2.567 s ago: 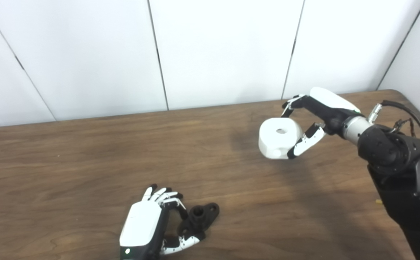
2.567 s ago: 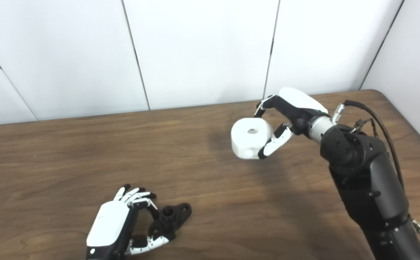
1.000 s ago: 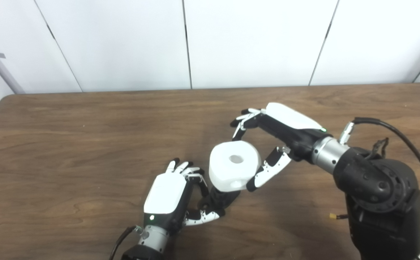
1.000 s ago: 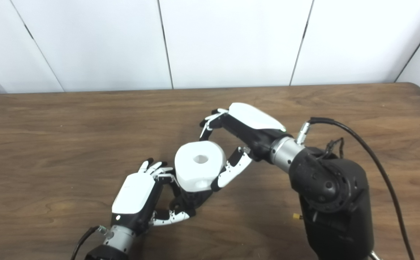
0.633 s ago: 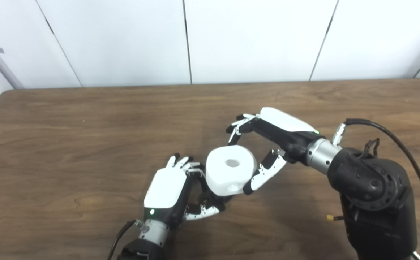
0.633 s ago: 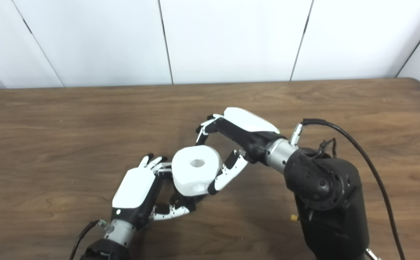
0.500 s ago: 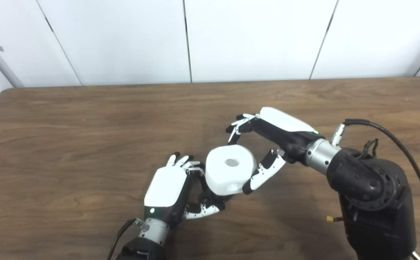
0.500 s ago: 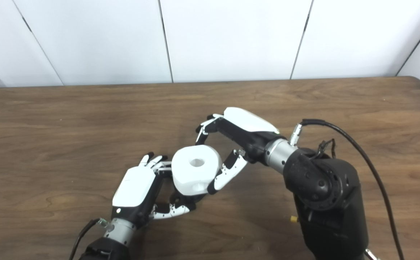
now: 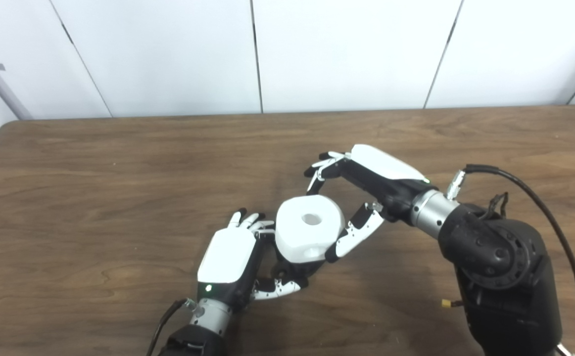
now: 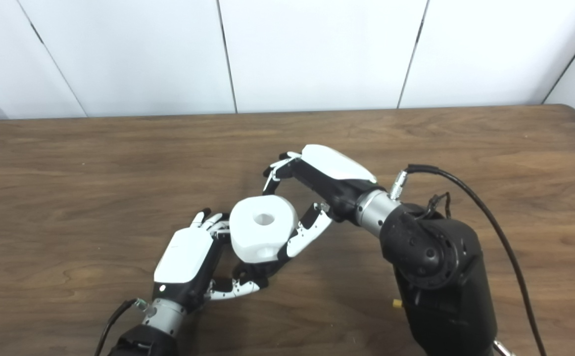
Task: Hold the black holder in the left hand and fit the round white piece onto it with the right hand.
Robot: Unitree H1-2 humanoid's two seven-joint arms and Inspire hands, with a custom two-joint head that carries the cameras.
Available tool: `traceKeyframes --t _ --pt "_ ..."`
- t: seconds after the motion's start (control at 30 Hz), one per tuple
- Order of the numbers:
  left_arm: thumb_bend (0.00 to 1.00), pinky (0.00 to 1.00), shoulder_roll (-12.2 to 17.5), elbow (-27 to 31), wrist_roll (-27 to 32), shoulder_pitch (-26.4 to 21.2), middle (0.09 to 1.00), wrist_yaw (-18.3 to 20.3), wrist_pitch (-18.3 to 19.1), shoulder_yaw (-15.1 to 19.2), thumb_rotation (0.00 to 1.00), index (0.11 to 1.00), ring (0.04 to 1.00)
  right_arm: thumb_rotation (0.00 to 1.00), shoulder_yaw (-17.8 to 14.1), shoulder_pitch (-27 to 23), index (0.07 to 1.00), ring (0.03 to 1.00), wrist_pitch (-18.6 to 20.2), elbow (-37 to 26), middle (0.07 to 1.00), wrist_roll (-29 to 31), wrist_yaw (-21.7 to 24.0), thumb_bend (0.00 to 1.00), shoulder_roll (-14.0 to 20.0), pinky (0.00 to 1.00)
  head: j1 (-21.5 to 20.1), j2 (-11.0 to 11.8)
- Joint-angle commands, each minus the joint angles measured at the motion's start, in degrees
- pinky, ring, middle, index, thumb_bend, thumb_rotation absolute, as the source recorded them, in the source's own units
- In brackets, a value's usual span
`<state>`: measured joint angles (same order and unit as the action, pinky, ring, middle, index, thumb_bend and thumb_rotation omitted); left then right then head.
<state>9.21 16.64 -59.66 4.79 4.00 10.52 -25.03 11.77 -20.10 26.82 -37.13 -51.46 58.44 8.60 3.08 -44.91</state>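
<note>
Our right hand [image 9: 366,198] grips the round white plastic piece [image 9: 309,228] directly above the black holder [image 9: 295,271] clasped in our left hand [image 9: 230,259].

Near the front middle of the brown wooden table [image 10: 70,163], left hand [image 10: 186,262] curled round the black holder [image 10: 255,271], only a dark sliver of it showing below the round white piece [image 10: 263,235]. Right hand [image 10: 312,190] closed on the white piece, fingers [image 10: 272,175] over its far side and thumb against its near right side, central hole facing up, the piece directly over the holder and covering most of it. Cannot tell whether seated or just above; white wall panels [image 10: 312,49] behind the table.
</note>
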Motion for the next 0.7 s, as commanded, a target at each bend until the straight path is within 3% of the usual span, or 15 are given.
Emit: traceKeyframes --t 0.0,0.67 --pt "0.52 1.0 0.2 -0.2 -1.0 0.4 0.788 1.8 -0.5 -1.0 0.05 0.485 0.897 0.13 0.1 -1.2 0.484 0.962 -0.1 -0.6 0.847 0.0 -2.1 0.52 0.0 1.0 0.1 0.0" --pt "0.52 1.0 0.0 0.1 -0.9 0.5 0.787 2.2 -0.3 -0.8 0.05 0.485 0.898 0.13 3.5 -0.1 0.483 0.962 -0.7 1.2 0.834 0.0 -6.6 0.52 1.8 1.0 -0.3 -0.1"
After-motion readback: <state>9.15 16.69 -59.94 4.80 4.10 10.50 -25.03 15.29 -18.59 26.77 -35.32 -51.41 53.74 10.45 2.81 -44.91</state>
